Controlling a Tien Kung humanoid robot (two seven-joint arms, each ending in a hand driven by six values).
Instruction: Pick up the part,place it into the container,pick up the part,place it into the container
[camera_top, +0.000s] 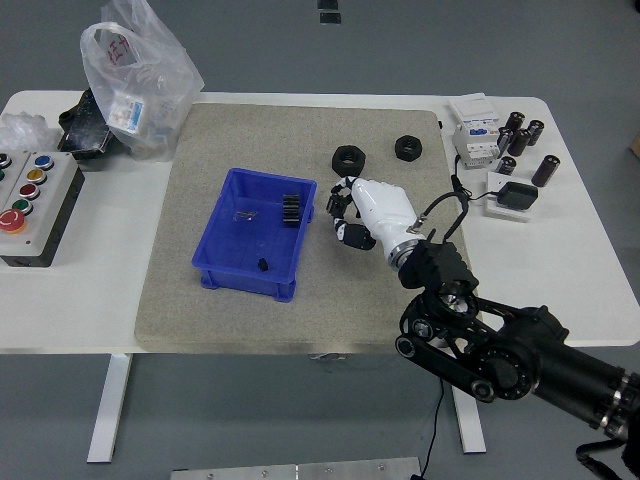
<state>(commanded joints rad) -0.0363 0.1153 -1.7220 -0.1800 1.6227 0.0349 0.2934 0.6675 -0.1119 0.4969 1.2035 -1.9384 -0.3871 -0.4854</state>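
Note:
My right hand (343, 216) is white with black fingertips. It hovers over the grey mat (200, 300), just right of the blue container (232, 262). Its fingers are curled shut around a small black gear, which they mostly hide. The container holds a larger black gear (292, 208) at its back right, a small black part (261, 264) near the front and a small clear piece (243, 215). Two black hex nuts (348, 158) (409, 146) lie on the mat behind the hand. The left arm is out of view.
A button box (30, 200) sits at the table's left edge, with a plastic bag (135, 75) of parts behind it. At the right are a circuit breaker (476, 135), several black cylinders (520, 135) and a black adapter (516, 195) with its cable.

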